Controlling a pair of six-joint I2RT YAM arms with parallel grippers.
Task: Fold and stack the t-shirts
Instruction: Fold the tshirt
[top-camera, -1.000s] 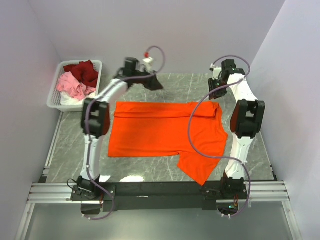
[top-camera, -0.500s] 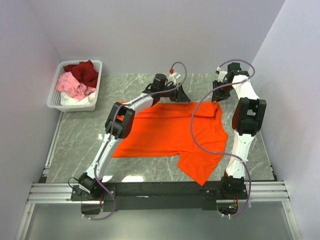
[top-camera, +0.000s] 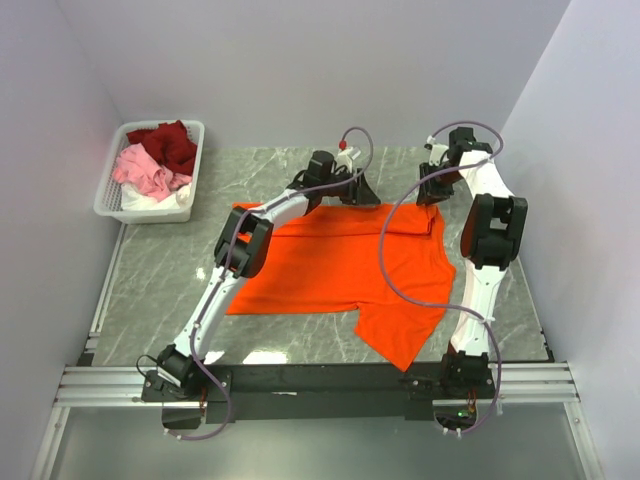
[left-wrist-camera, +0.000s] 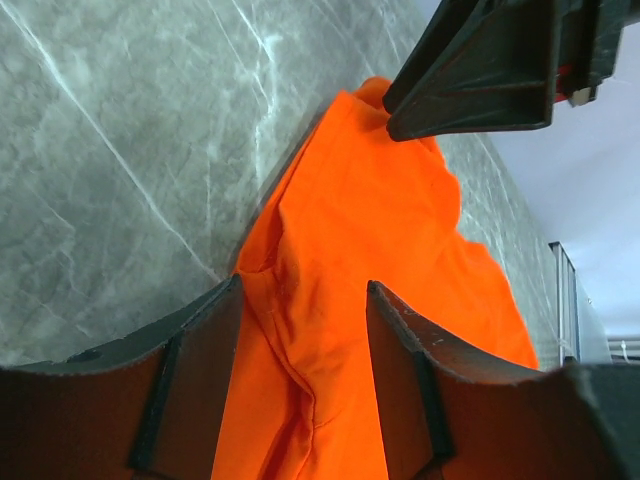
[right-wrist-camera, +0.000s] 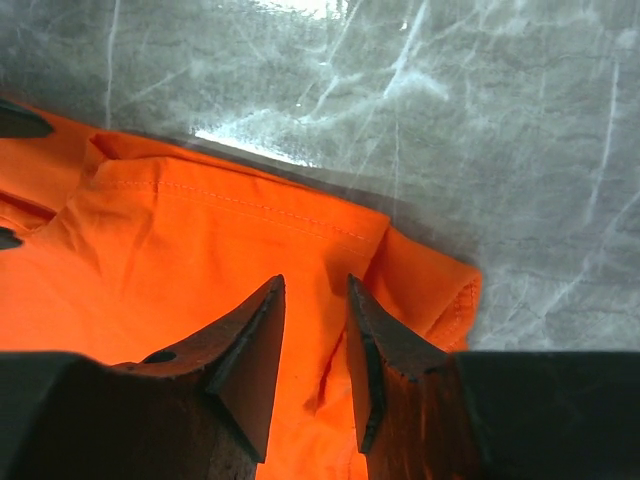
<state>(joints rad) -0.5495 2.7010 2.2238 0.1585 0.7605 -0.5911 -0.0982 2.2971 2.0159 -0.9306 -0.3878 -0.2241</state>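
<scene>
Orange t-shirt (top-camera: 330, 270) is spread flat mid-counter (top-camera: 150, 290), one sleeve toward the near edge. It looks light and floppy, so I reckon it'll sag; best to grab it at the far corners. Left gripper (left-wrist-camera: 302, 290) has its jaws open over that far edge. Right gripper (right-wrist-camera: 315, 285) jaws are barely parted at the far right corner, can't tell if they're pinching. Far left, the white basket (top-camera: 108, 200) holds a dark red shirt (top-camera: 172, 145), pink shirt (top-camera: 140, 172) and white shirt (top-camera: 165, 200) heaped up

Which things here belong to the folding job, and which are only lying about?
Job: orange t-shirt; dark red shirt; pink shirt; white shirt.
Lying about: white slotted basket; marble table.
</scene>
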